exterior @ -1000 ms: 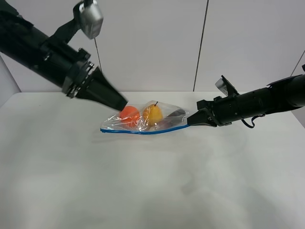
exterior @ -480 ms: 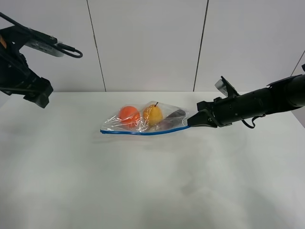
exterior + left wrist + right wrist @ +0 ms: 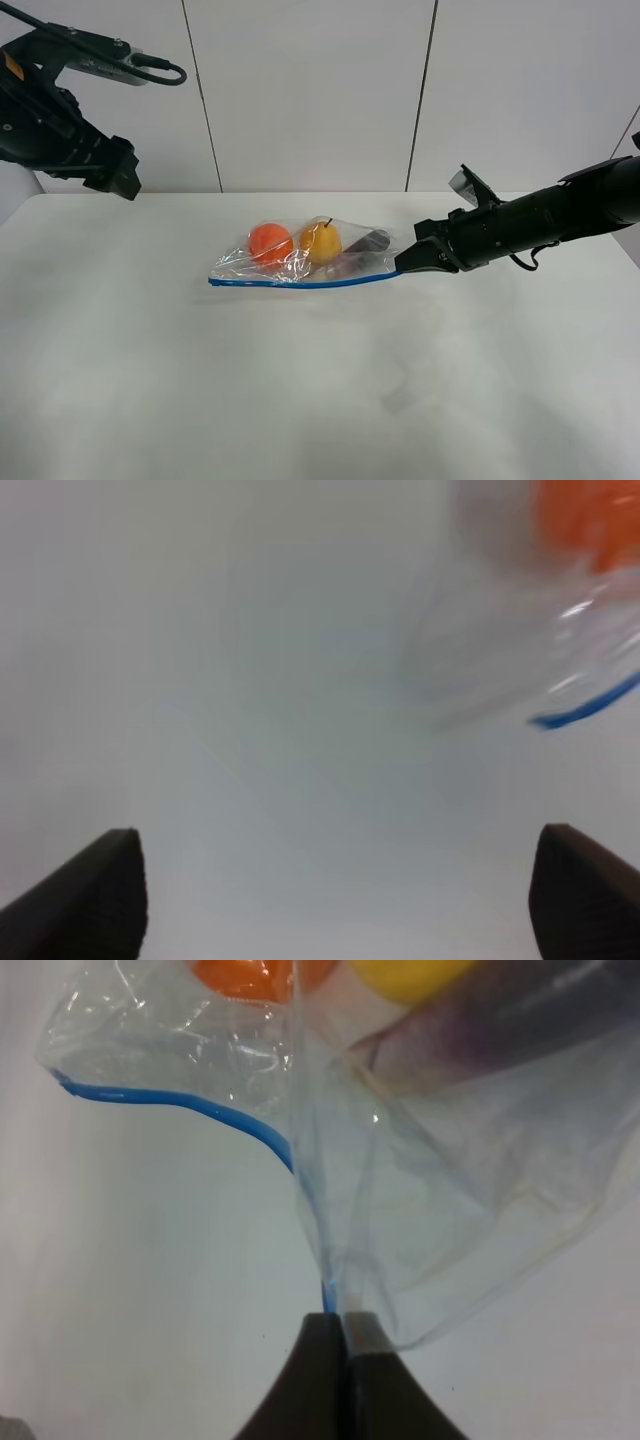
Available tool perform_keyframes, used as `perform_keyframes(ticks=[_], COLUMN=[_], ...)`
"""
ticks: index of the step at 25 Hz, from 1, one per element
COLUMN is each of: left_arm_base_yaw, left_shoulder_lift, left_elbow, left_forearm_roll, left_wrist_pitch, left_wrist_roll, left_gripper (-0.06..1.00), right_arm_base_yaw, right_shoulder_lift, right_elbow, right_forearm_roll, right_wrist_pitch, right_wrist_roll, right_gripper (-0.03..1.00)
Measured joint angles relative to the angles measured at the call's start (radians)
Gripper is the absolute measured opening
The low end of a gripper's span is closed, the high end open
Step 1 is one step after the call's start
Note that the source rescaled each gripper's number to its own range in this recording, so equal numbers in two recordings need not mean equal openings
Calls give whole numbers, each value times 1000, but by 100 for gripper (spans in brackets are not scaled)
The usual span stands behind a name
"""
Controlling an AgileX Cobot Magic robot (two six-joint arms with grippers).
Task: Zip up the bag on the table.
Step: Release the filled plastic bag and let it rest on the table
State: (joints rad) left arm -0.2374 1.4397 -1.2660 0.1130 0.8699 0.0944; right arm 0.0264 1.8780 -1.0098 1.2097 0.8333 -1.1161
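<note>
Toward the far edge of the table [image 3: 300,420], the bag [image 3: 305,255] lies with its blue zipper strip [image 3: 290,284] running left to right; the right pincer [image 3: 402,264] pinches the strip's right end tightly, while the left pincer [image 3: 337,832], spread wide and empty, hovers well beyond the left end.

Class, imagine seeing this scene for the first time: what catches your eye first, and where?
The clear bag with its blue zipper strip lies on the white table, an orange fruit and a yellow pear glowing inside. The right pincer is shut on the bag's right end, while the left pincer hangs open, high at the left, well clear.
</note>
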Motion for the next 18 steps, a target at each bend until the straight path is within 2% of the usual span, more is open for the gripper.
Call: perform_keyframes(ticks=[7,12,18], left_arm_base_yaw=[0,0,0], left_shoulder_lift=[-92,-176,-374], left_elbow=[78,157,255], left_forearm_roll=[-135,-195,-254], left_wrist_pitch=[-153,-160,-142], left_wrist_roll=[101,115,88], left_gripper=[100,100,100], right_arm_base_yaw=[0,0,0], right_shoulder_lift=[0,0,0], right_elbow=[0,0,0], right_forearm_roll=[-4,-5,-6], right_wrist_pitch=[-1,-2,-2], right_wrist_roll=[0,0,0], right_gripper=[0,0,0])
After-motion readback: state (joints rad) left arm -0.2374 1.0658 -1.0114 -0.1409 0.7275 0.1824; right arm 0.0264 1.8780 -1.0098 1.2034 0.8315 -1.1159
